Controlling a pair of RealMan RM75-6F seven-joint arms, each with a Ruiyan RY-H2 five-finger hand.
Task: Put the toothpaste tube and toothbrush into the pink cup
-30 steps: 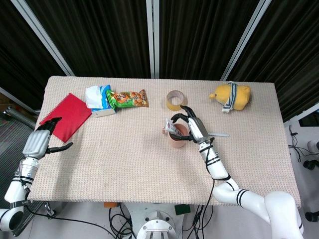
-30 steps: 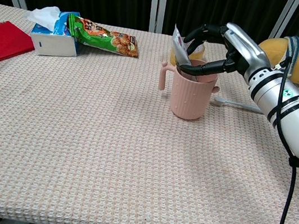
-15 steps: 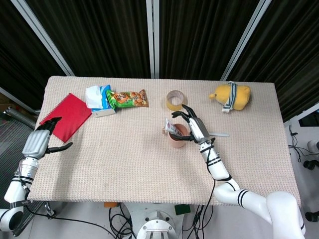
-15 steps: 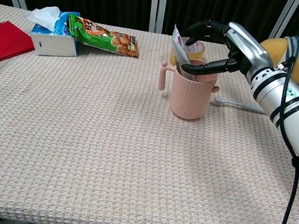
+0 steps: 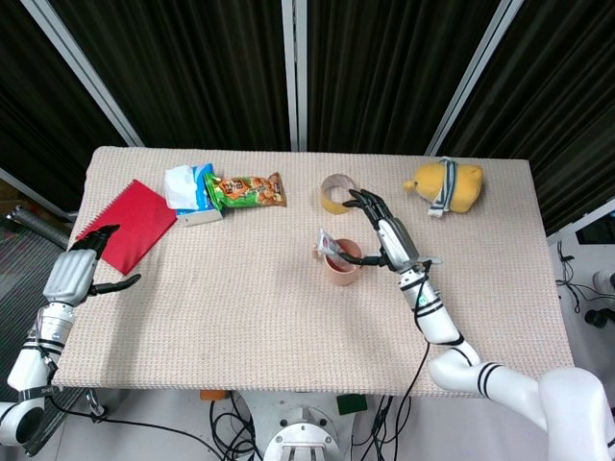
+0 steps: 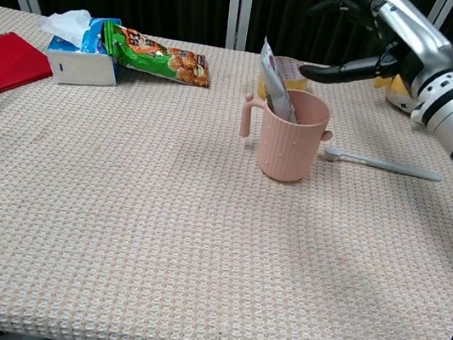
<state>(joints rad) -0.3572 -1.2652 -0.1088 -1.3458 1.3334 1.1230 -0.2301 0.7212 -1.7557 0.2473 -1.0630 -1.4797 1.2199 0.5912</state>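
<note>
The pink cup [image 6: 288,142] [image 5: 343,261] stands near the table's middle, its handle toward the left. The toothpaste tube [image 6: 274,87] [image 5: 329,246] stands in it, leaning on the left rim with its flat end up. The toothbrush [image 6: 381,164] lies flat on the cloth just right of the cup; in the head view only its tip [image 5: 433,259] shows past my right wrist. My right hand [image 6: 384,33] [image 5: 386,232] hovers above and to the right of the cup, fingers spread, holding nothing. My left hand [image 5: 85,267] hovers open over the table's left edge.
A tape roll [image 5: 336,192] sits just behind the cup. A yellow plush toy [image 5: 444,186] lies at the back right. A tissue pack [image 5: 190,193], a snack bag [image 5: 248,189] and a red notebook [image 5: 133,223] lie at the back left.
My right hand let go of the toothpaste tube, opened, and rose up and to the right, away from the cup. The tube stays in the cup. The left hand has not moved.
</note>
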